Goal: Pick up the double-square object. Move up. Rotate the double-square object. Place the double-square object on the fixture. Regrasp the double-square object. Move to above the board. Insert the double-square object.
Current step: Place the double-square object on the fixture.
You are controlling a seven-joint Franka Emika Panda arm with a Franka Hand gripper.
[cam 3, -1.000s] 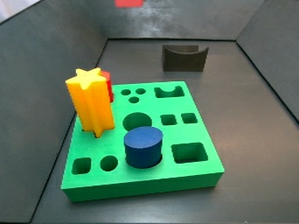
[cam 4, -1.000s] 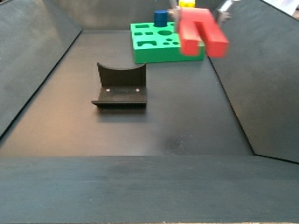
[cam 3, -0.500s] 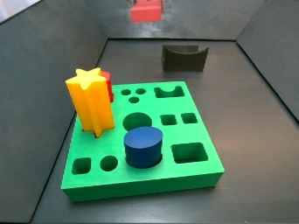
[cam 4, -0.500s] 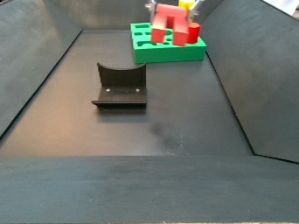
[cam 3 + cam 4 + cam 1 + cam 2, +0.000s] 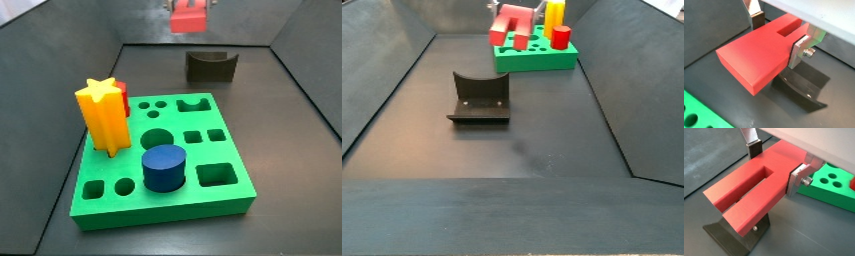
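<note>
My end effector (image 5: 774, 162) grips the red block (image 5: 751, 193) above the fixture (image 5: 478, 98). I'd level it, then lower slowly into the notch.

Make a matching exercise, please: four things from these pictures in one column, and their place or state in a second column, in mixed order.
Things:
1. double-square object
2. fixture
3. blue cylinder
4. yellow star prism

Places or states:
A. stands in the board beside a short red peg
B. held in the gripper, off the floor
C. on the floor, apart from the board
D. stands in the board near the large square hole

Pairs: 1-B, 2-C, 3-D, 4-A
</note>
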